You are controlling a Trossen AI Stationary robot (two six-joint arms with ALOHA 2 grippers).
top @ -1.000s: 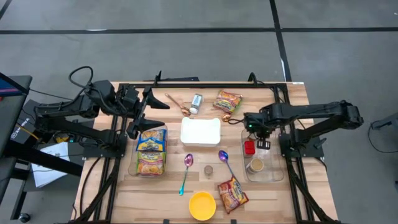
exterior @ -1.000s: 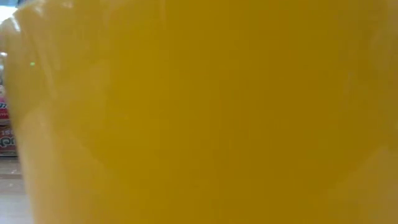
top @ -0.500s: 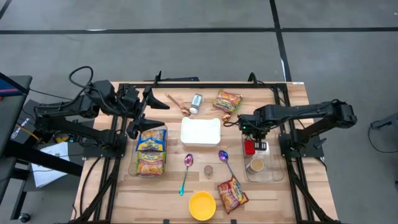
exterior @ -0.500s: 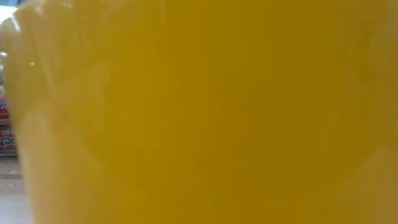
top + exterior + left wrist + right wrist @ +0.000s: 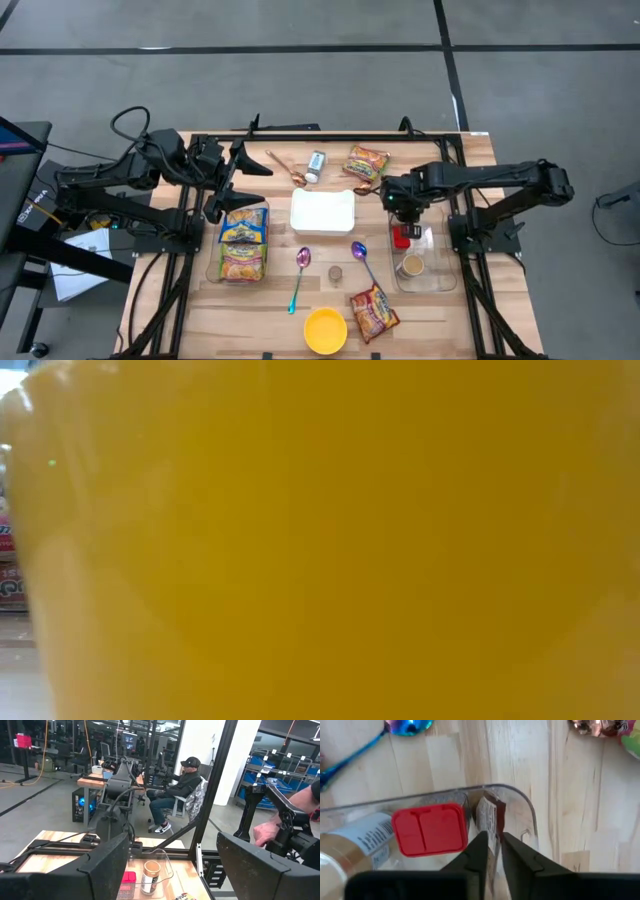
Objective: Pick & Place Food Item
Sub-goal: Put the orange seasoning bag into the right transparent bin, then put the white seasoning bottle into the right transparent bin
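My right gripper [image 5: 408, 222] hangs over the far end of a clear container [image 5: 447, 283] at the table's right. In the right wrist view it [image 5: 493, 851] is starting to open at a thin brown-and-white sachet [image 5: 489, 818]. The sachet stands on edge in the container's corner, beside a red-lidded jar [image 5: 430, 829]. A second jar [image 5: 410, 265] stands nearer in the container. My left gripper [image 5: 235, 175] is open and empty, raised at the far left above a container of noodle packs [image 5: 243, 243]. It also shows in the left wrist view [image 5: 172, 857]. My right gripper parts its two fingers at the sachet's upper edge [image 5: 491, 834]. The fingers come from above, pointing down. The sachet stands upright between the red lid and the container's rounded corner wall [image 5: 527, 815]. Whether its lower edge rests on the container floor, I cannot tell.
A white box [image 5: 323, 210] sits mid-table. Snack packets lie at the far side [image 5: 368, 162] and near side [image 5: 373, 312]. Several spoons [image 5: 300, 275] [image 5: 362, 255], a small bottle [image 5: 316, 163] and a yellow bowl [image 5: 325, 330] are there too. The bowl [image 5: 320, 540] fills the low view.
My right gripper has shifted a little toward the table's left edge over the container's far end. My left arm has kept still.
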